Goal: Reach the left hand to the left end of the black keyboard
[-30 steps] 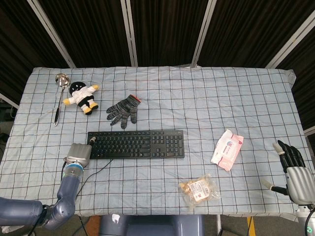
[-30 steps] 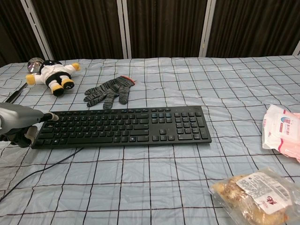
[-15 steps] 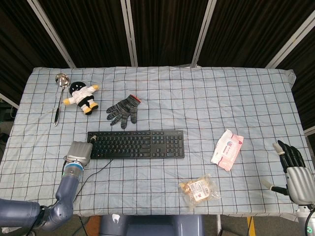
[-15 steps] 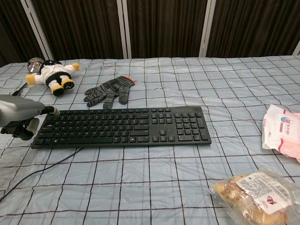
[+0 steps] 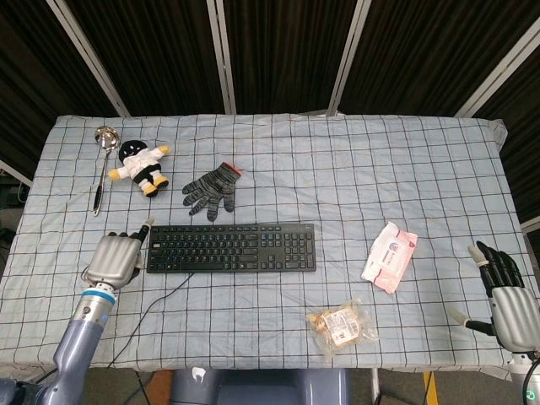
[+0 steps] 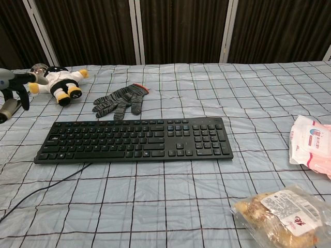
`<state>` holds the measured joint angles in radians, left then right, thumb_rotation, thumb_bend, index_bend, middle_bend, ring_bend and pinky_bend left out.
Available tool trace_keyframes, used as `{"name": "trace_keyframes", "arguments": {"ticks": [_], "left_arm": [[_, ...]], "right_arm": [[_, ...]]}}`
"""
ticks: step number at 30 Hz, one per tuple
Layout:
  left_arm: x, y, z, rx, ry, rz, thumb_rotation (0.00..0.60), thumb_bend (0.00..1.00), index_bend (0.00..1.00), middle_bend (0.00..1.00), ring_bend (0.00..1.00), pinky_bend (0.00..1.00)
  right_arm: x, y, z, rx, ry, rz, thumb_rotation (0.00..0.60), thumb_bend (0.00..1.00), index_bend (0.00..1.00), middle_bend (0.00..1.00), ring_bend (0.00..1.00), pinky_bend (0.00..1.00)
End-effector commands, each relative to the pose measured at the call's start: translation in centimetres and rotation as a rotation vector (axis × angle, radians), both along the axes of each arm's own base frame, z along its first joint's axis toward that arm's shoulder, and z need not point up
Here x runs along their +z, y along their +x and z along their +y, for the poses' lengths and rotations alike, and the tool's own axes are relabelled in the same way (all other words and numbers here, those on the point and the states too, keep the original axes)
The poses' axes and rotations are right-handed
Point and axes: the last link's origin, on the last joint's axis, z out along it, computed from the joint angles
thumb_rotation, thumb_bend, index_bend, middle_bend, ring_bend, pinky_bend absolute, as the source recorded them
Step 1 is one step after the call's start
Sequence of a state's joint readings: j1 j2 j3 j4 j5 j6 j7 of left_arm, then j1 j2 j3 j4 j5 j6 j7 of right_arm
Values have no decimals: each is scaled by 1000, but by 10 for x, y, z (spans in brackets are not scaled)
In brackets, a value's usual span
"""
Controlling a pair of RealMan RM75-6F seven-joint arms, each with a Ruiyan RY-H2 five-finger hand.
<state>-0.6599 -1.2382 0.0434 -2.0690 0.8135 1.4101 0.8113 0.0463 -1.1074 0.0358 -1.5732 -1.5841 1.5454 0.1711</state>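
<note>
The black keyboard [image 5: 232, 247] lies flat across the middle of the checked tablecloth, its left end [image 5: 152, 249] toward my left arm. My left hand [image 5: 114, 257] hovers just left of that end with its fingers spread and nothing in them. In the chest view, the left hand [image 6: 13, 90] is raised above the cloth and clear of the keyboard [image 6: 134, 140]. My right hand [image 5: 506, 295] hovers far off at the table's front right corner, fingers straight and empty.
A grey knit glove [image 5: 211, 187] lies just behind the keyboard. A small doll [image 5: 142, 164] and a metal ladle [image 5: 103, 164] sit at the back left. The keyboard cable [image 6: 41, 191] trails toward the front left. A pink wipes pack [image 5: 390, 256] and a snack bag [image 5: 342, 325] lie on the right.
My left hand was resting at the keyboard's left end; it has lifted and moved left, away from it, with its fingers spread. The right hand has not moved.
</note>
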Motion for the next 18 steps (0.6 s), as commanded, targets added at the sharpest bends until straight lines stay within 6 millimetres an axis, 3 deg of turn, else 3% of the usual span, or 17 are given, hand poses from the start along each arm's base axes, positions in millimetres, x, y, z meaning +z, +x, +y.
{"name": "trace_keyframes", "arguments": {"ticks": [1, 4, 6, 12, 18], "left_arm": [[31, -30, -49, -38, 73, -15, 600, 215, 0, 0, 0, 3], [43, -42, -69, -101, 129, -18, 600, 98, 0, 0, 0, 0], [47, -48, -80, -128, 161, -39, 600, 73, 0, 0, 0, 0], [54, -72, -104, -163, 233, -79, 600, 62, 0, 0, 0, 0], [55, -83, -108, -170, 256, -103, 600, 62, 0, 0, 0, 0]], "right_arm": [[0, 0, 0, -1, 1, 5, 600, 52, 0, 0, 0, 0], [0, 0, 0, -2, 2, 10, 600, 51, 0, 0, 0, 0], [0, 0, 0, -2, 0, 12, 600, 51, 0, 0, 0, 0], [0, 0, 0, 0, 4, 15, 600, 51, 0, 0, 0, 0], [-1, 1, 1, -2, 2, 12, 600, 52, 0, 0, 0, 0]]}}
